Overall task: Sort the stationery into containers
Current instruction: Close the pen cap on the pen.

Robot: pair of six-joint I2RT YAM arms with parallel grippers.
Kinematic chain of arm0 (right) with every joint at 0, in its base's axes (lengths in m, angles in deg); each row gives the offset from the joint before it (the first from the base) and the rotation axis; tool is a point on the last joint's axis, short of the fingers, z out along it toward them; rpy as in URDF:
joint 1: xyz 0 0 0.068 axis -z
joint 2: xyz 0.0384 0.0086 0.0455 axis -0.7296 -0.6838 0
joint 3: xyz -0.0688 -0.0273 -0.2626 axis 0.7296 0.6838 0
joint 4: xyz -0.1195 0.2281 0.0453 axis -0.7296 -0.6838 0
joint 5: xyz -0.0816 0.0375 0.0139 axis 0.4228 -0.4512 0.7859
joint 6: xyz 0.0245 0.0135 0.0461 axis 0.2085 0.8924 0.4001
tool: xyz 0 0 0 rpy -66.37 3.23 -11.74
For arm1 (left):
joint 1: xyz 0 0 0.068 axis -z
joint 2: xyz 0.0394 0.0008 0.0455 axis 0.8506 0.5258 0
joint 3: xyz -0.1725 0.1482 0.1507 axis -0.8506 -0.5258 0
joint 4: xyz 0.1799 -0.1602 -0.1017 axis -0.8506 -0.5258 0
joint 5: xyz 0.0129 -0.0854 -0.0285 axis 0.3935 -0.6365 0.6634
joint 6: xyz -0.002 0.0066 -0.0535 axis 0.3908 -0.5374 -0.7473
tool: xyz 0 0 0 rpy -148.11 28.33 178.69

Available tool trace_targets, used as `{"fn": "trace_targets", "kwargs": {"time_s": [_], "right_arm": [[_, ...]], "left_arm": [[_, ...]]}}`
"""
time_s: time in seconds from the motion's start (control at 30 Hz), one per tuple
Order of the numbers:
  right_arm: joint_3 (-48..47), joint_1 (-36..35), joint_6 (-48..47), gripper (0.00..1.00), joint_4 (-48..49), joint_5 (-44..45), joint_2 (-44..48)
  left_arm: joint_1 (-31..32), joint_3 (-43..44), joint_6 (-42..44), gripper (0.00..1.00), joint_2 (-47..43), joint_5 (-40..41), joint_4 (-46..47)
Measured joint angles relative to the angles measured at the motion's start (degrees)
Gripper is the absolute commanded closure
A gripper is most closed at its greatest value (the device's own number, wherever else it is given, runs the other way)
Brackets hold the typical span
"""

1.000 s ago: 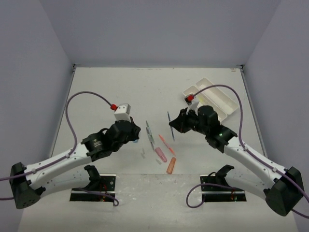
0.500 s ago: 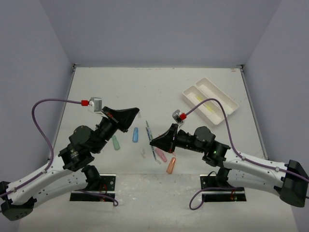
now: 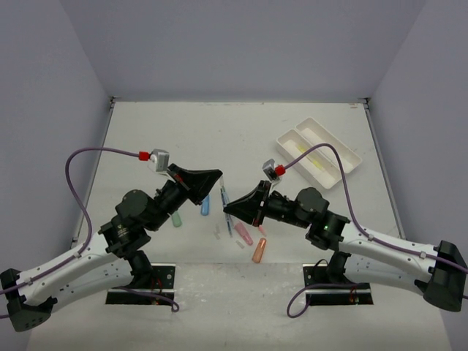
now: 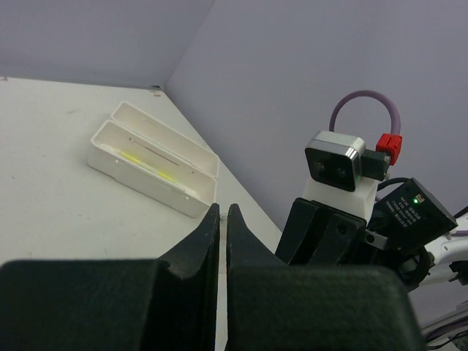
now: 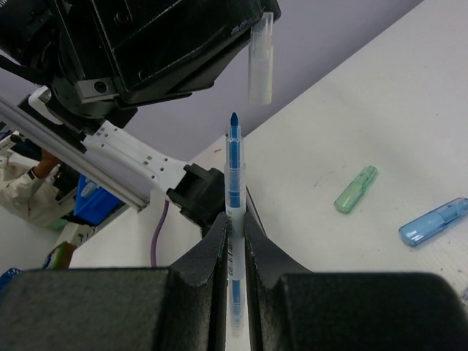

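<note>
My right gripper (image 5: 234,216) is shut on a thin blue pen (image 5: 233,172) whose bare tip points up at my left gripper. The left gripper (image 3: 219,175) is shut on a small clear cap (image 5: 261,62) that hangs just above and right of the pen tip, apart from it. In the top view both grippers meet above the table's middle, the right gripper (image 3: 228,210) just below the left. The white two-compartment tray (image 3: 356,156) sits at the far right with a yellow pen (image 3: 307,155) in it. The left wrist view shows the tray (image 4: 183,199) too.
On the table under the grippers lie a green marker (image 3: 175,217), a blue marker (image 3: 205,203), a pink marker (image 3: 243,234), an orange marker (image 3: 259,250), a thin pen (image 3: 229,219) and tiny clear bits (image 3: 217,234). The right wrist view also shows the green marker (image 5: 356,189) and the blue marker (image 5: 433,221).
The right arm has carried the blue pen a short way left and up. The left arm has lifted higher, bringing the cap close to the pen tip.
</note>
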Motion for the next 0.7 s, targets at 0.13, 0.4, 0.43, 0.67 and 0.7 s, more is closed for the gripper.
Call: {"fn": "trace_targets", "kwargs": {"time_s": [0.13, 0.4, 0.43, 0.67, 0.7], "right_arm": [[-0.22, 0.0, -0.08, 1.0, -0.26, 0.42, 0.0], [-1.61, -0.05, -0.33, 1.0, -1.89, 1.38, -0.33], [-1.64, -0.07, -0.37, 1.0, -2.05, 1.4, -0.48], [-1.7, -0.23, -0.49, 1.0, -2.98, 1.76, -0.62], [-1.79, -0.24, -0.52, 1.0, -3.18, 1.89, -0.61]], "left_arm": [[0.0, -0.13, -0.08, 1.0, -0.18, -0.68, 0.07], [0.0, -0.67, -0.52, 1.0, -0.92, -0.74, 0.73], [0.0, -0.75, -0.54, 1.0, -0.9, -0.79, 0.81], [0.0, -0.85, -0.96, 1.0, -0.44, -1.87, 1.09], [0.0, -0.92, -1.07, 1.0, -0.44, -2.03, 1.19]]}}
